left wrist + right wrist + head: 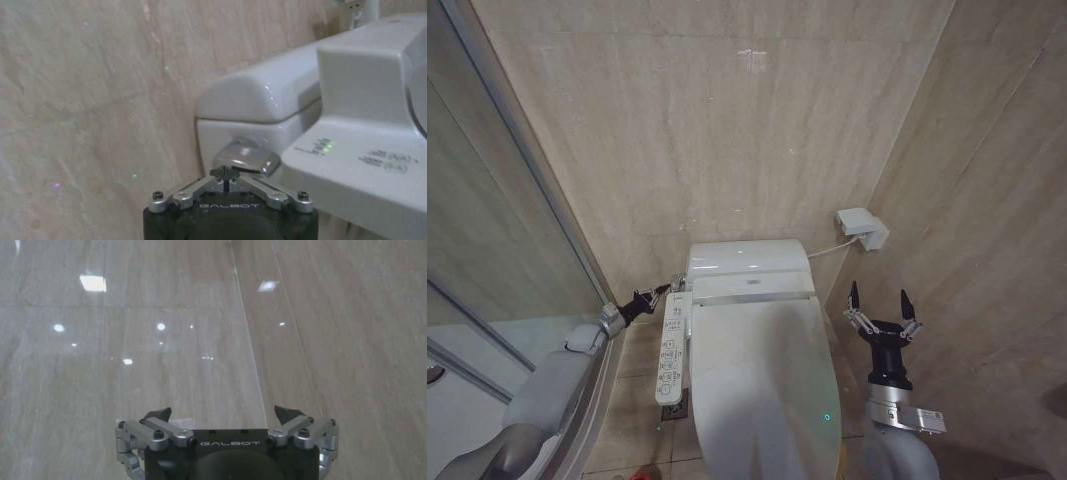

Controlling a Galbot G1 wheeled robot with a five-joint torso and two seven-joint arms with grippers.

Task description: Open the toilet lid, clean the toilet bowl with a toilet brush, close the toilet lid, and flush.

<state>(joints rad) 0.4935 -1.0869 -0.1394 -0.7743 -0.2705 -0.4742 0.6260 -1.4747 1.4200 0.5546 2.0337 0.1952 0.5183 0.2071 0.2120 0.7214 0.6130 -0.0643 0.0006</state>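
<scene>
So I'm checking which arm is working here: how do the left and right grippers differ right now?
The left gripper has its fingers shut together, tips at the silver flush lever on the side of the toilet tank; the right gripper is open, fingers spread, holding nothing. The left reaches in low beside the tank; the right is raised upright beside the closed toilet lid, facing the tiled wall. Both are the same black-and-silver two-finger type.

One toilet lid [762, 375] — one control panel [671, 345] — two claws: left claw [667, 290], right claw [879, 300].
</scene>
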